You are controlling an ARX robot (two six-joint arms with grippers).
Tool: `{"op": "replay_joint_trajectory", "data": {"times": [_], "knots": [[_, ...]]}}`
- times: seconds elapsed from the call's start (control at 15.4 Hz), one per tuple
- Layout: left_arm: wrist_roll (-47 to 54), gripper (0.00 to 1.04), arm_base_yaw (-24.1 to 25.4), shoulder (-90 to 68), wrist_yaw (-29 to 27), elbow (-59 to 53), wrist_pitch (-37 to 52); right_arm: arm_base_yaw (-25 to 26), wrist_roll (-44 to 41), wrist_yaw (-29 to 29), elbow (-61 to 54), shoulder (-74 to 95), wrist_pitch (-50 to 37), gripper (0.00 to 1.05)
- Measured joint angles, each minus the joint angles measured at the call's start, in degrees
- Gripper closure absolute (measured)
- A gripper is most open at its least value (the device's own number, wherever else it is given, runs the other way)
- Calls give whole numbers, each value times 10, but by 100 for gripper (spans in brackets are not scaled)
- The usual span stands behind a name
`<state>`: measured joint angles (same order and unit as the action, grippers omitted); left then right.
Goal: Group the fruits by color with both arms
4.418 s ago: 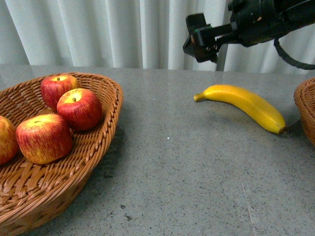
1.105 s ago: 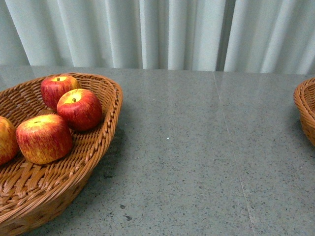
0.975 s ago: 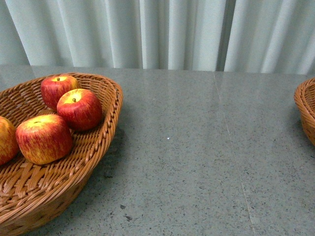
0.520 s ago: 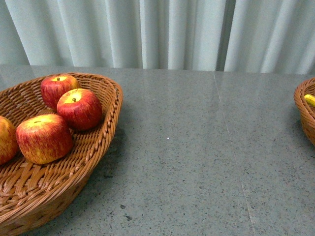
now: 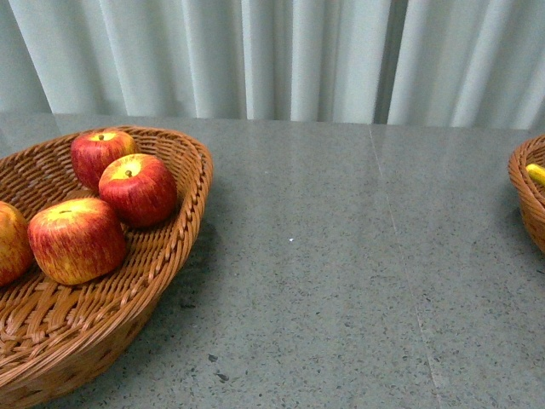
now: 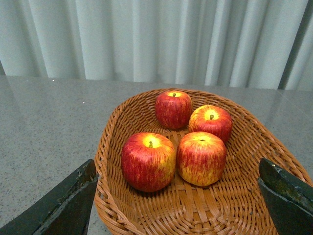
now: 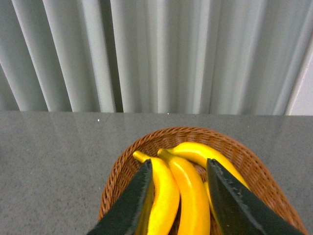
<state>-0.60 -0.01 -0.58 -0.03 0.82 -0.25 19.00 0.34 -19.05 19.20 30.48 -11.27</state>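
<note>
Several red apples streaked yellow lie in the left wicker basket (image 5: 192,183); three show whole in the front view (image 5: 102,153) (image 5: 138,189) (image 5: 77,240). In the left wrist view the same apples (image 6: 148,161) (image 6: 201,157) sit in the basket (image 6: 230,205), and my left gripper (image 6: 177,169) hangs open and empty over its near end. Yellow bananas (image 7: 188,196) (image 7: 164,196) (image 7: 205,154) lie in the right basket (image 7: 122,171). My right gripper (image 7: 178,164) is half open with its fingers either side of the middle banana. Neither arm shows in the front view.
The grey speckled tabletop (image 5: 341,256) stretches between the two baskets. The right basket's rim (image 5: 526,200) sits at the right edge of the front view with a banana tip (image 5: 536,173) over it. A pale pleated curtain (image 5: 272,51) hangs behind the table.
The banana that lay on the table under the right arm is gone from it, and the arm has left the front view. A banana tip now shows in the right basket.
</note>
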Motion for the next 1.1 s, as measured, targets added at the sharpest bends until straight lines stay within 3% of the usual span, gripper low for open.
{"op": "replay_joint_trajectory", "data": {"times": [0.19,0.26,0.45,0.58,0.97,1.04,1.1], "knots": [[0,7,0,0,0,0,0,-60,0,57,-71,-65,-3,99],[0,7,0,0,0,0,0,-77,-2,73,-87,-83,-3,103],[0,7,0,0,0,0,0,-116,-2,114,-122,-121,2,103],[0,7,0,0,0,0,0,-189,-2,180,-137,-151,11,103],[0,7,0,0,0,0,0,-190,-3,191,-164,-201,40,103],[0,7,0,0,0,0,0,-190,-3,189,-168,-256,110,103],[0,7,0,0,0,0,0,-190,-3,189,-178,-294,112,103]]}}
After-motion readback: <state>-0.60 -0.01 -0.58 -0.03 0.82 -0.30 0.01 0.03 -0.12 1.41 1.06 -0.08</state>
